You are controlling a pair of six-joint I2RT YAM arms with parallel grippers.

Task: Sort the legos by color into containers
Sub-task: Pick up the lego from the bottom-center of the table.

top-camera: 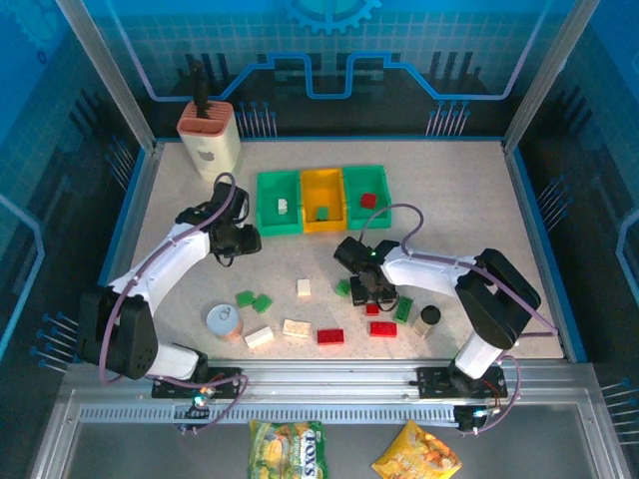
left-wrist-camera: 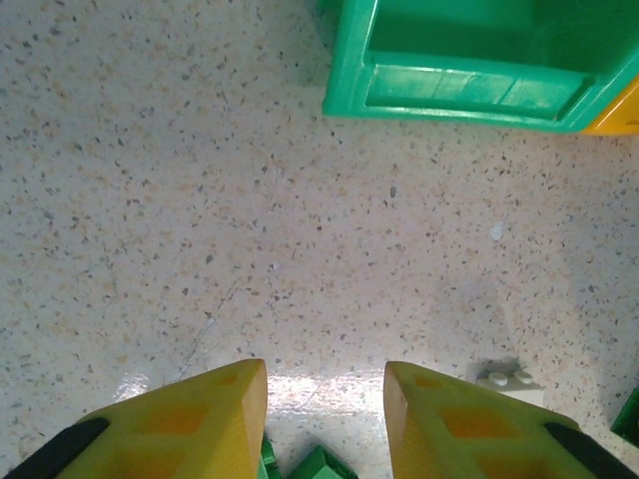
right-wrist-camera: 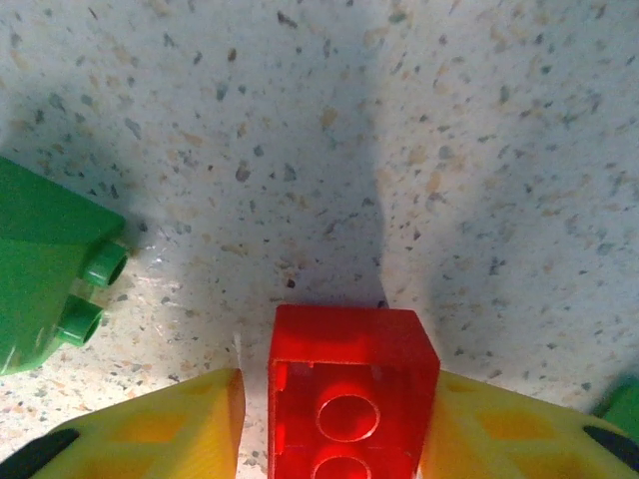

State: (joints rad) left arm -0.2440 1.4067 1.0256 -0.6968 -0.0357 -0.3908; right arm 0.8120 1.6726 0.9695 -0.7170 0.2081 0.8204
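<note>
- At the right tool (right-wrist-camera: pixel 336 384), low over the counter (right-wrist-camera: pixel 300 120): fingers parted, a red lego (right-wrist-camera: pixel 351 349) lying between them with its hollow underside toward the camera; close against one finger, a sliver of counter showing beside the other, so not clamped
- Off to the left in that wrist view, a green lego (right-wrist-camera: pixel 45 264), studs pointing toward the red one, apart from it
- At the left tool (left-wrist-camera: pixel 324 374): fingers parted, nothing held, green legos on the counter between them
- Ahead of its tips, the corner of a green container (left-wrist-camera: pixel 469 60); near one finger, a white lego (left-wrist-camera: pixel 509 379)
- Seen from above: containers (top-camera: pixel 322 174) in a row toward the back of the counter, with a white lego (top-camera: pixel 284 206) in the left green one, a green lego (top-camera: pixel 321 213) in the yellow one, a red lego (top-camera: pixel 368 200) in the right green one
- Loose legos (top-camera: pixel 296 327) scattered between the tools and the arm bases, some near a silver can (top-camera: pixel 222 320)
</note>
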